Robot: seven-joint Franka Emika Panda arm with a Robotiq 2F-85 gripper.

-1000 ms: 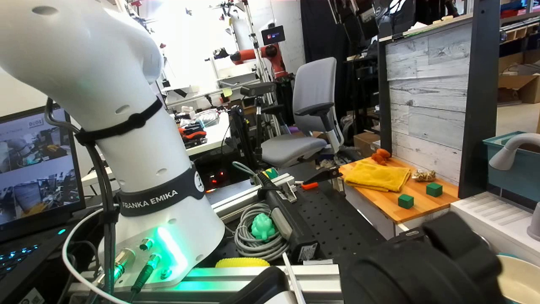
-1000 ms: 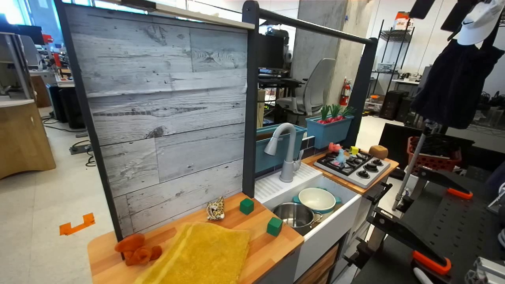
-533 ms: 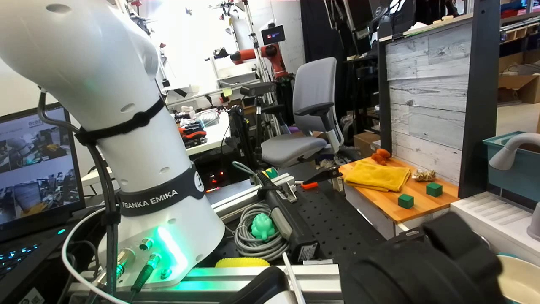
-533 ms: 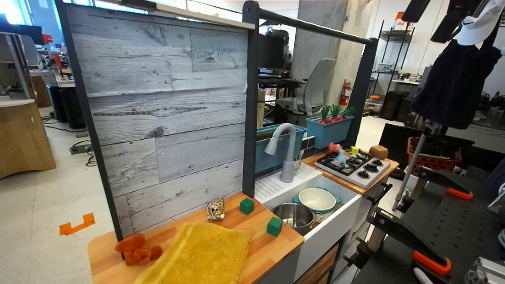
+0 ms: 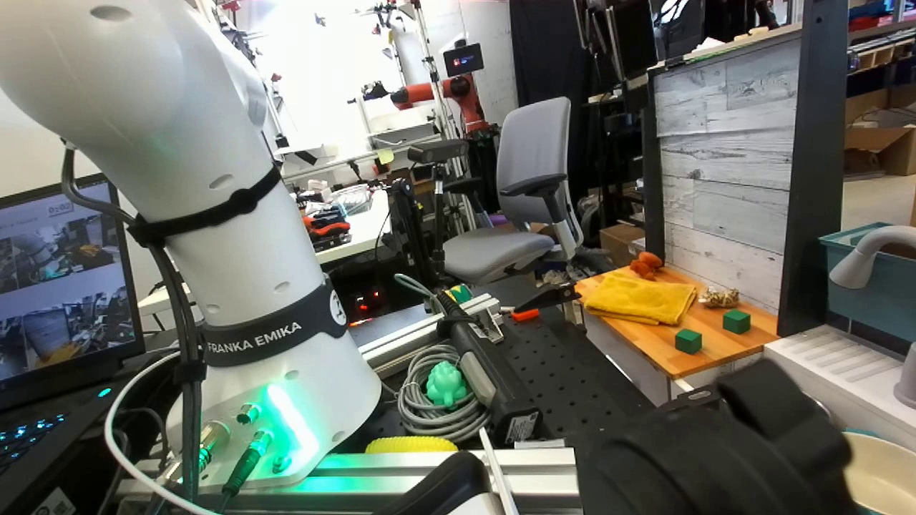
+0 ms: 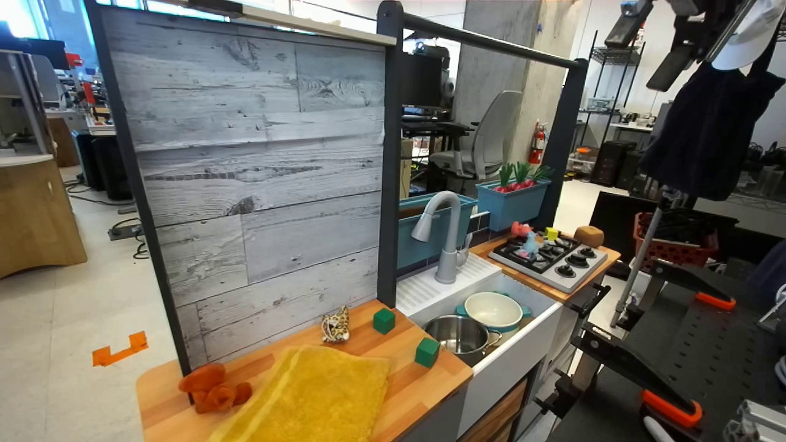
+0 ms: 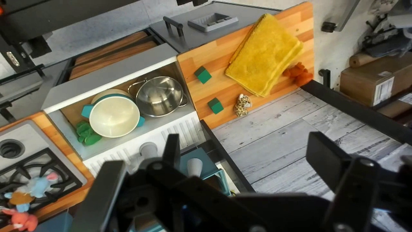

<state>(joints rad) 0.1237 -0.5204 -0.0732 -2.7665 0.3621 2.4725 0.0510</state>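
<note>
My gripper (image 7: 244,145) stands open in the wrist view, its fingers wide apart with nothing between them. High at the upper right of an exterior view, the gripper (image 6: 638,61) hangs in the air, well above the counters. Below lies a wooden countertop (image 7: 193,88) bearing a folded yellow cloth (image 7: 265,54). Two green blocks, one nearer the front edge (image 7: 202,74) and one nearer the back panel (image 7: 215,105), sit by the sink end. A leopard-print plush (image 7: 241,108) and an orange plush toy (image 7: 299,74) rest along the panel. The gripper touches none of these.
The sink holds a steel pot (image 7: 159,96) and a cream pot (image 7: 114,116). A grey faucet (image 6: 453,239) rises behind it. Small toys lie on the stove (image 6: 546,261). A tall plank panel (image 6: 258,172) backs the counter. Black clamps (image 6: 638,368) stick out from the robot's table.
In an exterior view, my gripper has come lower and further left into the picture. The upper arm has shifted slightly. Objects on the counters have stayed where they were.
</note>
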